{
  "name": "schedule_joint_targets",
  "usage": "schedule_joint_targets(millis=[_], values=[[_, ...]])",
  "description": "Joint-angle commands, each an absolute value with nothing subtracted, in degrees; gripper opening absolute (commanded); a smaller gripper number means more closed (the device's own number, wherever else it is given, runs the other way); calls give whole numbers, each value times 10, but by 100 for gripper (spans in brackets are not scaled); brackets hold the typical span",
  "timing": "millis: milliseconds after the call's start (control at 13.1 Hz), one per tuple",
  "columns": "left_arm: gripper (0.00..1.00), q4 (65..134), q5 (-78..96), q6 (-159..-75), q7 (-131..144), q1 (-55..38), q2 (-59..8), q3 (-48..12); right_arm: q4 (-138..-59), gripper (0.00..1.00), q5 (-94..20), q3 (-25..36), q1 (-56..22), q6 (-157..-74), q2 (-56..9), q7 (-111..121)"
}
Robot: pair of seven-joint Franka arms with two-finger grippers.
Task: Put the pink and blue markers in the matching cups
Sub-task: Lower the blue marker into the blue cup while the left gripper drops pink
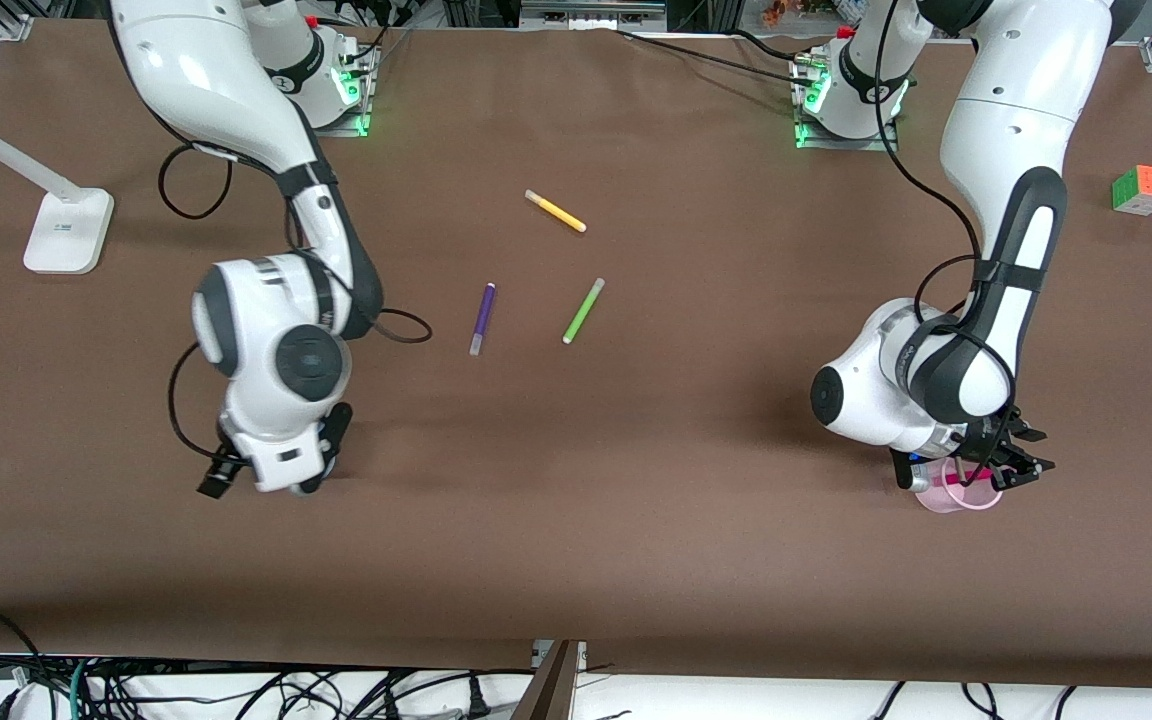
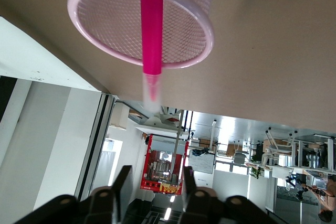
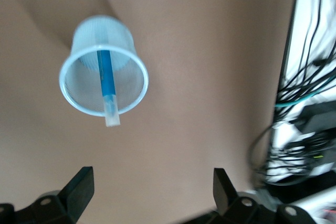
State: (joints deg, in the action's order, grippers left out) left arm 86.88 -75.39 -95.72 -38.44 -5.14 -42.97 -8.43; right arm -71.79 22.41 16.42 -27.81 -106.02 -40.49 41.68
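The pale pink cup (image 1: 956,497) stands near the left arm's end of the table with the pink marker (image 1: 966,481) in it. In the left wrist view the pink marker (image 2: 151,30) leans in the pink cup (image 2: 178,59), its pale cap over the rim. My left gripper (image 1: 998,466) (image 2: 155,188) is open and empty just above this cup. In the right wrist view the blue marker (image 3: 106,74) stands in the pale blue cup (image 3: 79,100), cap over the rim. My right gripper (image 1: 328,452) (image 3: 152,188) is open wide and empty above it. In the front view the right hand hides the blue cup.
A purple pen (image 1: 482,318), a lime-green pen (image 1: 583,310) and a yellow pen (image 1: 556,211) lie mid-table, farther from the front camera than both cups. A colour cube (image 1: 1143,189) sits at the left arm's end. A white lamp base (image 1: 66,230) sits at the right arm's end.
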Motion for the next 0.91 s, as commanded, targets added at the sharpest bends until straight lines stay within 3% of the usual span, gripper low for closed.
schedule_joint_targets(millis=[0, 229, 457, 686, 838], values=[[100, 856, -691, -957, -389, -54, -410, -87, -712, 100, 74, 211, -276, -1049, -376, 340], [100, 818, -509, -951, -389, -52, -374, -88, -712, 100, -86, 269, -271, -1009, -357, 284], [100, 773, -351, -913, -388, -49, -334, -87, -713, 100, -141, 302, -271, -969, -343, 227], [100, 711, -222, -853, -331, -40, -303, -83, -715, 100, -143, 295, -271, -945, -320, 123], [100, 704, -147, -841, -247, -33, -269, -74, -742, 100, -133, 254, -244, -927, -274, 50]])
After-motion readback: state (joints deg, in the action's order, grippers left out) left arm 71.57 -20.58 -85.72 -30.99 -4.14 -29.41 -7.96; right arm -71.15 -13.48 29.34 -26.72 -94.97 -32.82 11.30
